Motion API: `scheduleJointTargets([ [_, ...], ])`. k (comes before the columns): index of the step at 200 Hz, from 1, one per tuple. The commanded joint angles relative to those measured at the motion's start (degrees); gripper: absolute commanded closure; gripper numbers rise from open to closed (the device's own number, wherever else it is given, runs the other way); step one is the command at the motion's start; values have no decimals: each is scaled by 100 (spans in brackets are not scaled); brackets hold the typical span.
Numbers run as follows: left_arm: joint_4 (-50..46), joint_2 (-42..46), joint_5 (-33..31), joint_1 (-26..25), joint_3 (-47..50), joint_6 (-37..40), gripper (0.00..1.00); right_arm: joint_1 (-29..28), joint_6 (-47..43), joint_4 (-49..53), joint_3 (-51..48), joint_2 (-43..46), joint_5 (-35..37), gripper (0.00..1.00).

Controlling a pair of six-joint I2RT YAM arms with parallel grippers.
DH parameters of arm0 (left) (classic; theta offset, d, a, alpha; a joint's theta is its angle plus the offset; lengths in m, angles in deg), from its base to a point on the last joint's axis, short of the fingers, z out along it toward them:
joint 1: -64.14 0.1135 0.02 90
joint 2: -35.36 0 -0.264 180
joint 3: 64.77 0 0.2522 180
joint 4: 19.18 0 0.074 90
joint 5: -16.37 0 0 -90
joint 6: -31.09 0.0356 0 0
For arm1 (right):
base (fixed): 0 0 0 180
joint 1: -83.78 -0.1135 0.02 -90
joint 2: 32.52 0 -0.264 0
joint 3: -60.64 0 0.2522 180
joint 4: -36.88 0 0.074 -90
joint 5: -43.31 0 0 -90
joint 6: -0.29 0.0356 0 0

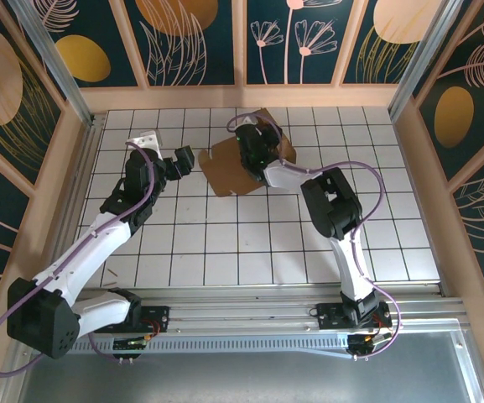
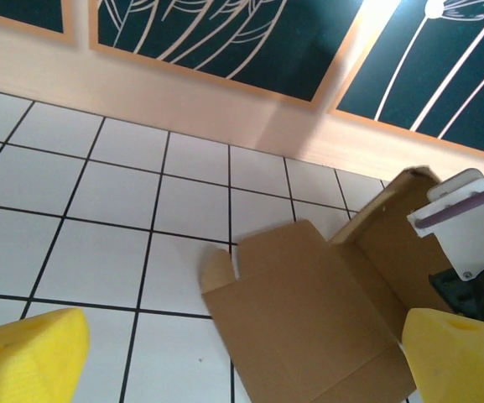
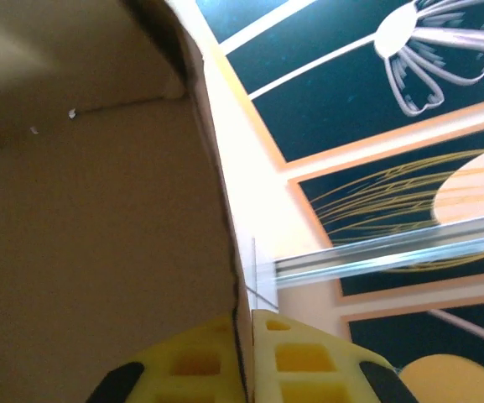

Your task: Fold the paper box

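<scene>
Top external view: a brown cardboard box [image 1: 225, 168], partly folded, sits on the white tiled table [image 1: 225, 252] close to the middle of its far edge. One wall stands up on the box's right side; the rest lies flat, with loose flaps pointing left. The right arm [image 1: 330, 201] reaches over the box from the near right.

Right wrist view: the right gripper [image 3: 243, 357] is clenched on the top edge of the raised wall, a yellow pad [image 3: 187, 365] on each face of the cardboard.

Left wrist view: the left gripper [image 2: 242, 353] is released, its yellow fingers [image 2: 23, 357] spread wide apart. It hovers just left of the box and touches nothing.

The risks seem to come from that single pinch. Nothing presses the flat part down, so a pull on the wall could drag the whole box across the smooth tiles instead of bending it at the crease. The grip is near the edge, so the wall may slip free or tear. A skewed pull could crease the cardboard off its fold line.
</scene>
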Motion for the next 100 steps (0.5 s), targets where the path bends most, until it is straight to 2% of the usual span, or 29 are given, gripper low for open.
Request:
scheduleJointTargets([
  [1,-276,78,203,10,-174,-147,3,-156,-1247,-1444,-559,450,-393,100],
  [11,-314,99,171,11,-200,-181,3,-203,-1786,-2116,-847,563,-659,100],
  [34,-354,198,132,8,-206,-268,3,-283,-2706,-2965,-1295,821,-1422,100],
  [70,-402,419,23,20,-136,-310,3,-638,-3419,-3585,-2018,1152,-3000,100],
  [100,-622,620,-227,42,-115,-289,1,-846,-4066,-4672,-2165,852,-3572,100],
])
